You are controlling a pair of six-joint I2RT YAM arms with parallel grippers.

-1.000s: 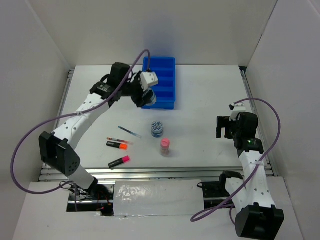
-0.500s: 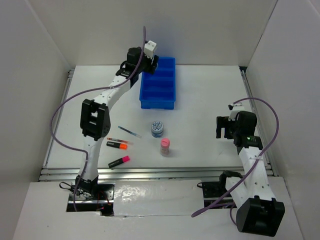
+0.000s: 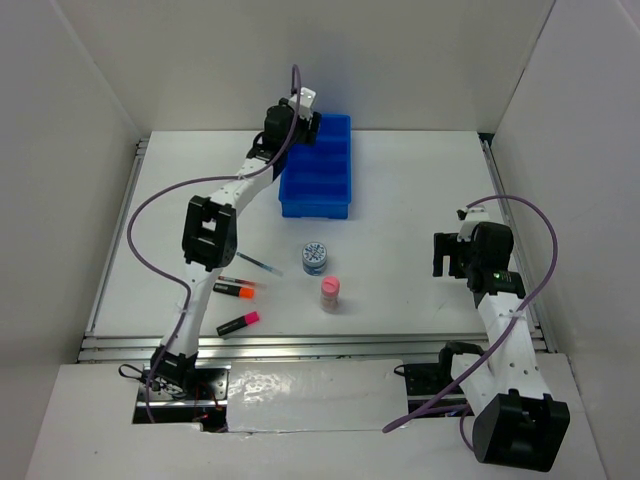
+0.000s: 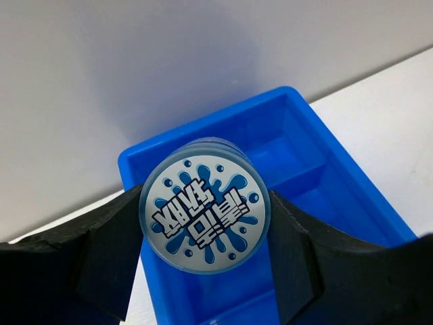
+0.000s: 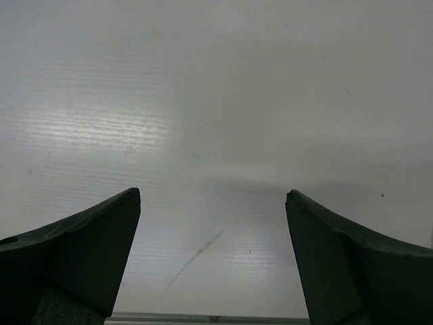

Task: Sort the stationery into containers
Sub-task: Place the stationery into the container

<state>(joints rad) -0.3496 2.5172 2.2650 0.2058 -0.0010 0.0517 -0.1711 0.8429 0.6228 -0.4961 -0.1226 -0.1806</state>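
Observation:
My left gripper (image 4: 205,227) is shut on a round tub with a blue-and-white patterned lid (image 4: 205,204), held above the far end of the blue divided tray (image 4: 295,154). From above, the left gripper (image 3: 296,128) hangs at the tray's (image 3: 316,209) far left corner, and the held tub is hidden there. On the table lie a second tub (image 3: 315,257), a pink cylinder (image 3: 330,292), an orange-black highlighter (image 3: 233,290), a pink-black highlighter (image 3: 239,323), a blue pen (image 3: 260,264) and a red pen (image 3: 238,280). My right gripper (image 3: 450,255) stands open over bare table (image 5: 213,203).
White walls close in the table on the back and both sides. Purple cables loop off both arms. A metal rail runs along the near edge (image 3: 300,345).
The left arm has swung from the tray's near left side to its far end, carrying the tub. The right arm has stayed put.

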